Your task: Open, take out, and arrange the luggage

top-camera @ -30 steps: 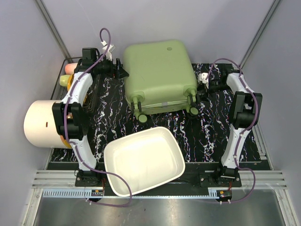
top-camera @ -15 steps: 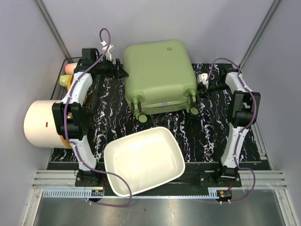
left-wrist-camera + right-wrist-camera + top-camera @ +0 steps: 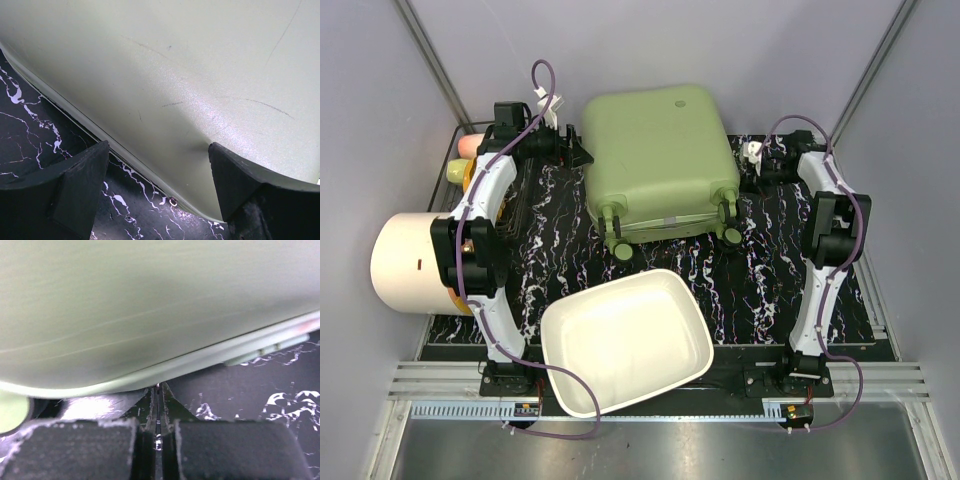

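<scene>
The closed luggage (image 3: 660,160) lies flat at the far middle of the table (image 3: 770,270), wheels toward the arms. The left tool (image 3: 159,172) stands wide against its left side. The right tool (image 3: 157,435), fingers pressed together and empty, sits low beside its right side.

Luggage (image 3: 655,160) lies flat on table (image 3: 760,270) at 12 o'clock. Bin (image 3: 620,340) at 6 o'clock, just before it, between the arm bases. Left gripper (image 3: 582,158) at luggage's 9 o'clock side, right gripper (image 3: 750,180) at its 3 o'clock. Cylinder (image 3: 405,262) off the table edge at 9 o'clock.
</scene>
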You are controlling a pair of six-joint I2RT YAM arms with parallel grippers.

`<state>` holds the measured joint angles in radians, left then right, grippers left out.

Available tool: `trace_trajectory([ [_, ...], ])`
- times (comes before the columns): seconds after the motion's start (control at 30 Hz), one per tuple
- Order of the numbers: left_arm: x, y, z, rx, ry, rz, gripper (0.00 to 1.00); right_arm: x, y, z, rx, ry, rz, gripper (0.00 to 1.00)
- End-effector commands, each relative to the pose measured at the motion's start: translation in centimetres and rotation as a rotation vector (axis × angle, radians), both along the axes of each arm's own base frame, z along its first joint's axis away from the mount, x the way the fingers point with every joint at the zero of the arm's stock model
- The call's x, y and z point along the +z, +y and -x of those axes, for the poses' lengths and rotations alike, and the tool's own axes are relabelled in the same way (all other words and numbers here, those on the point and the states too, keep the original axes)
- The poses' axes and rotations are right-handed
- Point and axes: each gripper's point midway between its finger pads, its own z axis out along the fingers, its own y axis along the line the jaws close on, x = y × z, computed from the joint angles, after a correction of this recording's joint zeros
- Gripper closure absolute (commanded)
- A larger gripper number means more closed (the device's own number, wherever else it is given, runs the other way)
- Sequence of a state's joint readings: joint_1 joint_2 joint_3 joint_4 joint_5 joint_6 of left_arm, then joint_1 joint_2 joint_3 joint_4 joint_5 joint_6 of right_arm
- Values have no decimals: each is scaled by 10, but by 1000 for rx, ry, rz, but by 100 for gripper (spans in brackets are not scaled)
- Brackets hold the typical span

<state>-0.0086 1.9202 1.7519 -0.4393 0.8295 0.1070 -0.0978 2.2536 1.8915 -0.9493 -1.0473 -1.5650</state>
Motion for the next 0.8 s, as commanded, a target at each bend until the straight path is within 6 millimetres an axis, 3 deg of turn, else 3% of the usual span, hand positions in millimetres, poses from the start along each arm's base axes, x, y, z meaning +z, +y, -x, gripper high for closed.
trace_trajectory([
  [0.0, 14, -2, -3, -12, -57, 4, 16, 51, 14, -59, -109, -141, -134, 100],
  [0.17, 8, -1, -10, 10, -37, 11, 16, 62, 22, -90, -231, -97, -267, 100],
  [0.2, 7, -1, -12, 19, -30, 14, 16, 72, 26, -101, -233, -154, -286, 100],
  [0.27, 4, 0, -18, 49, -5, 38, 14, 68, 28, -116, -300, -133, -324, 100],
  [0.3, 4, 0, -21, 59, 1, 46, 14, 79, 32, -128, -308, -196, -344, 100],
  [0.33, 1, -2, -25, 81, 32, 75, 13, 69, 31, -137, -369, -152, -365, 100],
  [0.4, 5, -2, -31, 97, 54, 112, 11, 78, 32, -150, -405, -163, -386, 100],
  [0.43, 11, -4, -35, 113, 70, 145, 10, 75, 32, -153, -436, -128, -397, 90],
  [0.47, 9, -3, -37, 122, 87, 160, 1, 76, 31, -152, -442, -114, -399, 77],
  [0.5, 10, -4, -38, 122, 94, 174, 1, 68, 31, -146, -446, -74, -386, 64],
  [0.53, 13, -6, -39, 120, 94, 189, 1, 83, 27, -139, -434, -104, -376, 37],
  [0.57, 14, -7, -39, 115, 97, 196, 1, 85, 25, -133, -428, -108, -367, 30],
  [0.6, 12, -8, -38, 111, 107, 202, 1, 70, 24, -120, -424, -73, -349, 26],
  [0.63, 15, -8, -39, 121, 121, 218, 1, 86, 23, -109, -377, -131, -331, 25],
  [0.67, 13, -8, -41, 129, 135, 225, 1, 87, 21, -101, -360, -135, -318, 24],
  [0.7, 5, -9, -44, 133, 162, 234, 1, 73, 22, -87, -347, -78, -300, 22],
  [0.73, 5, -12, -45, 131, 180, 264, 1, 83, 24, -77, -299, -116, -290, 21],
  [0.77, 2, -15, -45, 123, 195, 284, 1, 79, 27, -66, -274, -93, -282, 19],
])
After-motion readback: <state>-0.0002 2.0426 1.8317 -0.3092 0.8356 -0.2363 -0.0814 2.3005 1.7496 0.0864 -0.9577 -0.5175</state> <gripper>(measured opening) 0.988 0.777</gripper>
